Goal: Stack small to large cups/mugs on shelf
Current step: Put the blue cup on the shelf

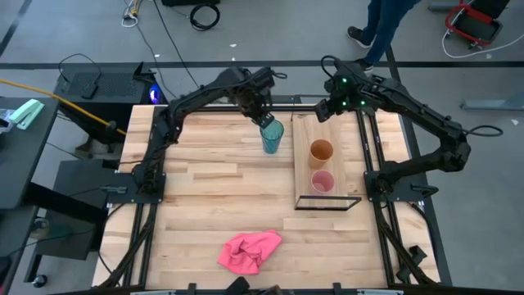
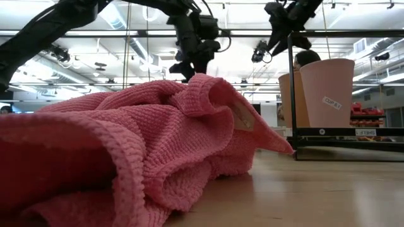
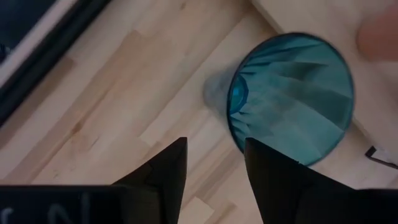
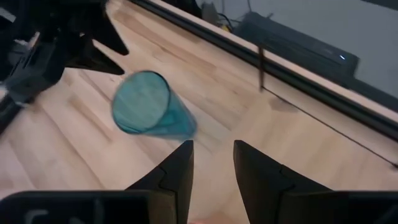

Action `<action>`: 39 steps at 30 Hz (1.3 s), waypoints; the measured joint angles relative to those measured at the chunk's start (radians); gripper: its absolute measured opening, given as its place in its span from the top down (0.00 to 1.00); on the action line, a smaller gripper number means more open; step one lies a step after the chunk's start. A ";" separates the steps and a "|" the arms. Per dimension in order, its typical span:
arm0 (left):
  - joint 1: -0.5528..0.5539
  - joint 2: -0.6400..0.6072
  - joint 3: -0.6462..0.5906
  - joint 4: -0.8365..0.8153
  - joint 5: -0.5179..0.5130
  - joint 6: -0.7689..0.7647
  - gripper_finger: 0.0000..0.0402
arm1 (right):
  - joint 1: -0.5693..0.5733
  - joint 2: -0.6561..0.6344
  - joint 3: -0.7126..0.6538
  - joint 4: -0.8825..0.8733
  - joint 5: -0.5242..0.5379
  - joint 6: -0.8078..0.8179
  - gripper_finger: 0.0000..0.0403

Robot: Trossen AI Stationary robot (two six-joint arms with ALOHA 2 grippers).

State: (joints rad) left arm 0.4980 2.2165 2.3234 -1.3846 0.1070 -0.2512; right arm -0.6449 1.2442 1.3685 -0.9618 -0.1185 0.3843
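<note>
Pink cloth [image 1: 250, 251] was bunched up at the near edge of the table [image 1: 205, 197], filling most of the low view. Past it, the shelf [image 1: 304, 164] was laid on the right half of the table, with its black wire frame at the near end. Two cups were stood upright on it: the small pink cup [image 1: 322, 182] closest to the frame, then the orange cup [image 1: 321, 152] just behind it, near each other but not stacked.

The teal cup [image 1: 272, 136] was seen upright on the bare table, just left of the shelf's far part, not on it. The left pincer [image 1: 264, 115] was hung right above the cup's far rim; in its wrist view its fingers [image 3: 168, 171] were spread apart with nothing between them, the cup mouth just beyond the tips. The right pincer [image 1: 324, 111] was held over the shelf's far end, fingers parted and empty too. Somebody's legs [image 1: 377, 29] were spotted on the floor beyond the table.
</note>
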 joint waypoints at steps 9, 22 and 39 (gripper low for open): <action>0.015 -0.106 0.001 -0.052 -0.021 0.020 0.58 | 0.000 0.099 0.000 0.075 -0.058 -0.021 0.70; 0.066 -0.118 -0.118 -0.190 -0.182 0.053 0.62 | 0.056 0.326 0.122 0.175 -0.095 -0.027 0.70; 0.178 -0.241 -0.521 0.005 -0.145 0.098 0.74 | 0.146 0.504 0.282 -0.010 0.017 -0.071 0.70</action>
State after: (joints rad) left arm 0.6760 1.9759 1.8020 -1.3796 -0.0375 -0.1528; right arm -0.4992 1.7486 1.6505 -0.9719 -0.1016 0.3133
